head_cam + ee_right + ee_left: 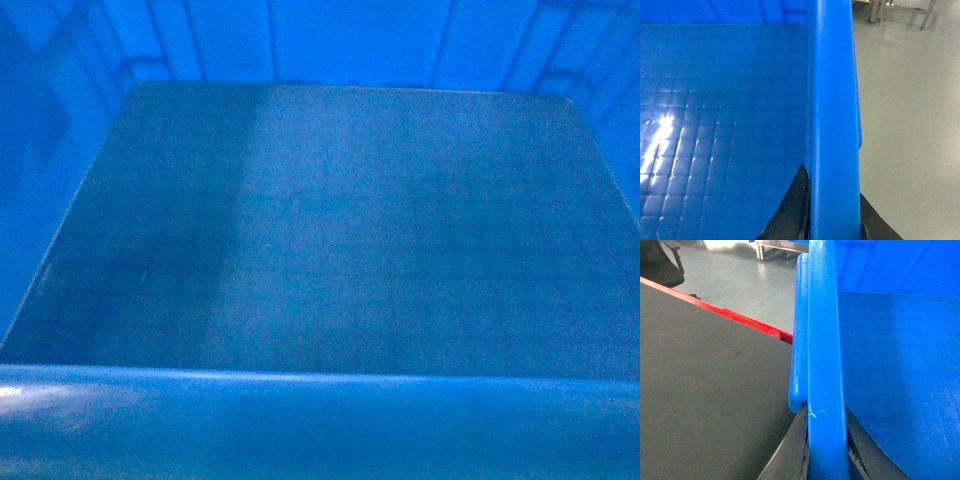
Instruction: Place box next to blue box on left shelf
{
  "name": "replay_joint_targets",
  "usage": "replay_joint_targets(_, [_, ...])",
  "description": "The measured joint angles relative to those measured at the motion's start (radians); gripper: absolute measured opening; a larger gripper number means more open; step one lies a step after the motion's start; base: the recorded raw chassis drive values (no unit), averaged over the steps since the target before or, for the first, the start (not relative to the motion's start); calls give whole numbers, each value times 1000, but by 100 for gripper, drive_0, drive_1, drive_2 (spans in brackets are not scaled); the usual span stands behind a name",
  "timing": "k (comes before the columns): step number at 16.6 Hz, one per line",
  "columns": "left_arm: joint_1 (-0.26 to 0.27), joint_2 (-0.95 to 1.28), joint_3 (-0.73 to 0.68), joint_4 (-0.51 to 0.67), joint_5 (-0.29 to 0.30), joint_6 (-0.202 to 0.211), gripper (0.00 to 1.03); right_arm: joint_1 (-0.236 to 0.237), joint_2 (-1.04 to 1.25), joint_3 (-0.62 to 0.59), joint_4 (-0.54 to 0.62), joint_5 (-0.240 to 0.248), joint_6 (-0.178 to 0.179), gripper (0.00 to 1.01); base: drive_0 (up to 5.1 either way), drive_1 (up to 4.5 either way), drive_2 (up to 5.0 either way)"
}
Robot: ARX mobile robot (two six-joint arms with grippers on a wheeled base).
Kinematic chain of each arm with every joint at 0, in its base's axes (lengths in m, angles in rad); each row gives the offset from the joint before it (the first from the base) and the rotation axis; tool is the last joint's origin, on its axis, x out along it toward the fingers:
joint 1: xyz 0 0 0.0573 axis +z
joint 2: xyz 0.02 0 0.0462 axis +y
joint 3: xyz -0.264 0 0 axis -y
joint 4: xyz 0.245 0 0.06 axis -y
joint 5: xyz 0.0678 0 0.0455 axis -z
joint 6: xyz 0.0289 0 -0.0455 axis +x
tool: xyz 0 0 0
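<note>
The blue plastic crate (pixel 330 230) is being carried between the two arms, and it is filling the whole head view: only its grid-patterned floor, its inner walls and its near rim (pixel 300 420) are showing there.

The left gripper (pixel 826 460) is clamping the crate's left rim (pixel 825 365). One dark finger (pixel 790 450) is sitting on the outer side of the rim and the other on the inner side, so the jaws are closed down to the thickness of the rim, which is running straight away from between them. Outside the left jaws a dark surface with a red edge (pixel 755 325) is lying below, and past it a pale grey floor (pixel 740 280).

The right gripper (pixel 832 215) is doing the same on the opposite rim (pixel 832 100), one dark finger (pixel 796 210) inside the crate and the other outside. Beyond its outer jaw pale floor (pixel 910 125) is showing, with the legs of a stand or table at the top.

The step in hand appears to be the carry toward the shelf. Neither the left shelf nor the blue box already on it is showing in any view. The next move probably calls for keeping both grips firm and the crate level while approaching the shelf, then lowering it beside the other box before letting go.
</note>
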Motion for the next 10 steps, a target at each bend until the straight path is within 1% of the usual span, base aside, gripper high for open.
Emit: replay_joint_targets(10, [0, 0, 0, 0, 0, 0, 8, 0, 0, 0, 0, 0, 0, 9, -163, -163, -163])
